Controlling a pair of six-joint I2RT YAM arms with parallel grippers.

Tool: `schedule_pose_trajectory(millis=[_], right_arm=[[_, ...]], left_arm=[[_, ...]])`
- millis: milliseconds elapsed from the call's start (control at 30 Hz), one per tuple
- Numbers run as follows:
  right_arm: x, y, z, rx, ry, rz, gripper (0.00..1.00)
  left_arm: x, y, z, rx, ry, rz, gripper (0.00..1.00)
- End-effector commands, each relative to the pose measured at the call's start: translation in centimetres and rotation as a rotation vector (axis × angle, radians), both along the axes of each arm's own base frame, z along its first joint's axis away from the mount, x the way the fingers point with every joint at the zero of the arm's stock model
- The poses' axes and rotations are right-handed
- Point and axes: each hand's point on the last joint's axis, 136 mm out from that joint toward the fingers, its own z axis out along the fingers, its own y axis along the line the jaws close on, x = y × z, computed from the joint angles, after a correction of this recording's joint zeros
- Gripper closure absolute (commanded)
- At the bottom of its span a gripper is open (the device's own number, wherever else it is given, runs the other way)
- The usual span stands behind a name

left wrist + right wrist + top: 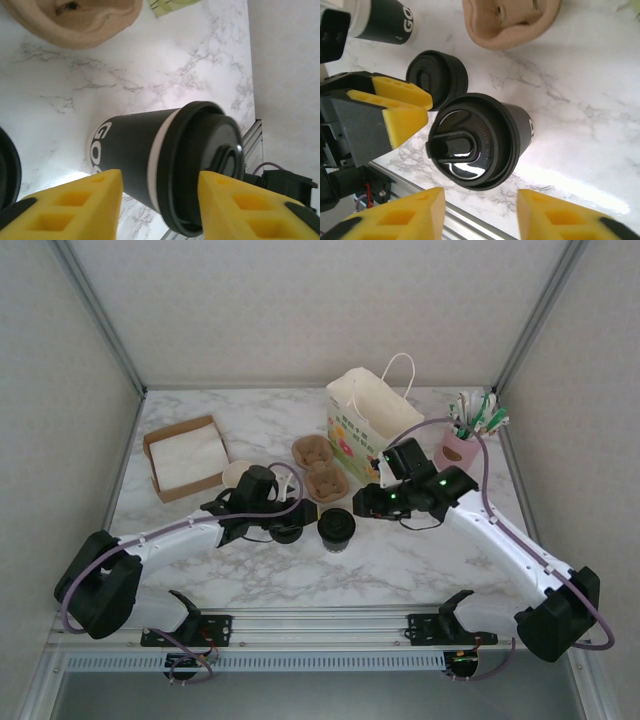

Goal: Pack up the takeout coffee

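- The takeout coffee (337,528) is standing upright on the tabletop (420,565) with its lid on. It is in front of the cup carrier (320,468) and nearer the arms than the paper bag (362,420).
- The right claw (480,194) is hanging open above it. Its wrist view is looking down onto the lid, with a yellow finger on either side and neither touching.
- The left claw (160,176) is also standing open, coming in low from the left. The cup wall is showing between its fingers; I cannot tell whether they are touching it.
- Another black lid (437,75) is lying just beside the coffee, close to the left claw's fingers. A second black cup (385,17) is sitting farther back.
- Judgement: both claws are opening for now, and only one claw should be closing while the other is backing clear.
- Aiming for the paper wall below the lid rim looks best, since pinching the lid itself is risking popping it off. Squeeze lightly, because the paper is likely giving under pressure.
- Keep the cup upright while lifting. The bag is far taller, so the cup is needing to clear its rim and raised handles.
- Risk: the nearby lid is sitting where a closing finger could catch or drag it.
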Motion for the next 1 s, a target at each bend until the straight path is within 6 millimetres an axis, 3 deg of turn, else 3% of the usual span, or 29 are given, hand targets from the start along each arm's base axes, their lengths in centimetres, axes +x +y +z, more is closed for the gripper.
schedule_pose_trajectory(millis=[0,200,533,600,733,967], right_arm=[[0.3,-1.7,2.4,-0.097,-0.092,0.026,0.53],[3.1,-2.5,6.0,-0.213,-0.206,0.048,0.44],[9.2,-2.6,11.6,-0.361,-0.4,0.106,0.4],[10.1,-2.4,12.1,-0.372,-0.412,0.115,0.41],[11.8,-1.8,12.3,-0.388,-0.417,0.145,0.42],[14.1,-1.5,11.5,-0.415,-0.374,0.167,0.47]], left_arm=[[1.1,0.1,2.7,-0.005,-0.073,0.009,0.52],[1.8,0.2,4.9,-0.006,-0.127,0.009,0.46],[3.5,3.3,9.4,0.02,-0.3,0.136,0.07],[4.0,4.4,10.3,0.039,-0.337,0.193,0.01],[4.3,6.2,11.6,0.06,-0.396,0.271,0.0],[4.1,7.3,11.8,0.061,-0.41,0.3,0.0]])
